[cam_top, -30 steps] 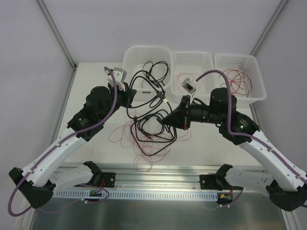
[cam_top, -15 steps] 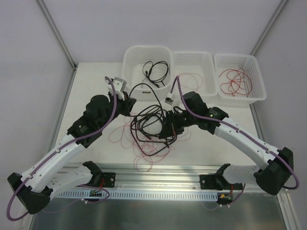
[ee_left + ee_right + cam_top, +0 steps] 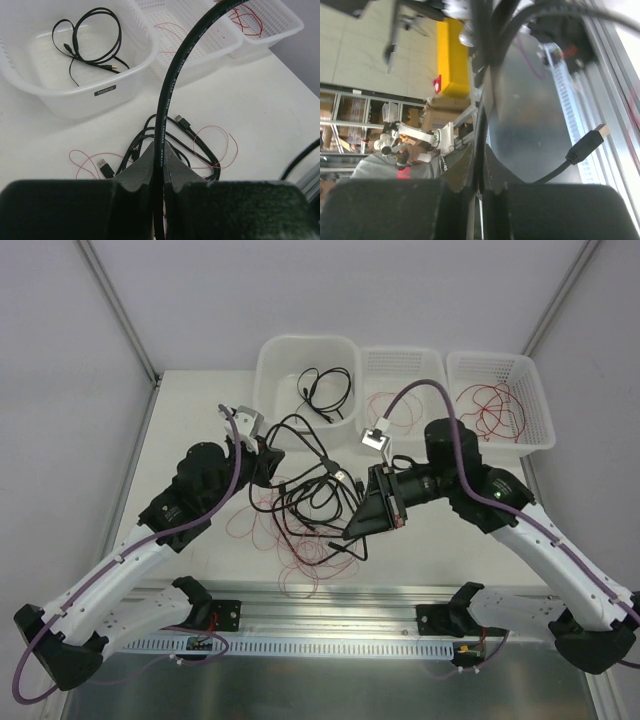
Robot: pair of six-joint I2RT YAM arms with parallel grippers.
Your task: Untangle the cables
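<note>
The cables lie tangled mid-table: black cables (image 3: 312, 508) in loops, thin red wires (image 3: 300, 558) under and around them. My left gripper (image 3: 270, 464) is at the tangle's left edge, shut on a black cable (image 3: 167, 95) that arches up and off to the right. Below it, the left wrist view shows the tangle (image 3: 200, 150) on the table. My right gripper (image 3: 351, 531) is over the tangle's right side, pointing at the near edge and shut on another black cable (image 3: 483, 95). A USB plug (image 3: 592, 138) dangles beside it.
Three white containers stand at the back. A tub (image 3: 272, 360) holds a coiled black cable (image 3: 326, 390). The middle basket (image 3: 402, 358) has a red wire (image 3: 385, 406). The right basket (image 3: 541, 390) holds red wires (image 3: 490, 406). A metal rail (image 3: 330, 625) runs along the near edge.
My right arm reached low over the tangle, then drew back and turned its gripper toward the near edge, cable still in it. The left gripper shifted slightly; the black loops moved.
</note>
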